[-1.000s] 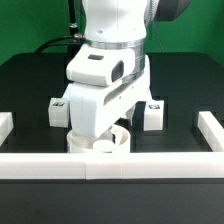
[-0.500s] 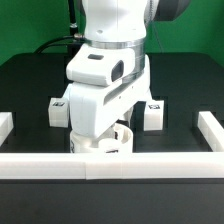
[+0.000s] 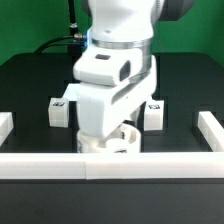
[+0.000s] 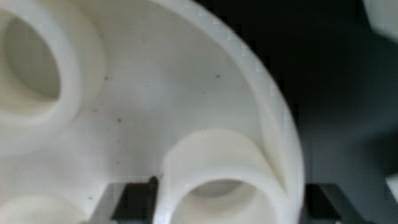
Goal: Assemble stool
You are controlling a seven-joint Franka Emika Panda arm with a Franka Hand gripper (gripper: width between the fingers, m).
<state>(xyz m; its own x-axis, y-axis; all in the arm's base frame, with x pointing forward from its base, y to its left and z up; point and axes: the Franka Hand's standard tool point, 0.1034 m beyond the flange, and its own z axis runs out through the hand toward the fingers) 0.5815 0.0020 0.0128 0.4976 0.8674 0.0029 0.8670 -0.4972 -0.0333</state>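
One shift logged: the arm (image 3: 115, 70) and the seat (image 3: 92, 144) both stand further toward the exterior view's right than a second ago. The seat's edge has travelled with the arm along the front rail (image 3: 40, 164).

Reading: the seat is probably being moved by the arm, not left behind. The task looks early, as no leg can be seen fitted.

- Seat: on the worktop (image 3: 40, 75), under the arm and just behind the front rail.
- Leg blocks, two: one at the exterior view's left (image 3: 58, 112), one at its right (image 3: 153, 116). Both stand on the worktop behind the seat, one to each side of the arm, unmoved.
- End effector (image 4: 226, 200): the arm's housing hides it in the exterior view.

Wrist view only:
- The seat (image 4: 160, 90) fills the picture at close range, showing round recesses.
- Dark fingers (image 4: 130, 198) stand one at each side of a rounded socket wall on the seat.
- The end effector is clenched on that wall.

Exterior view only:
- Where the seat lies relative to the blocks and the rail.
- The sideways shift itself.
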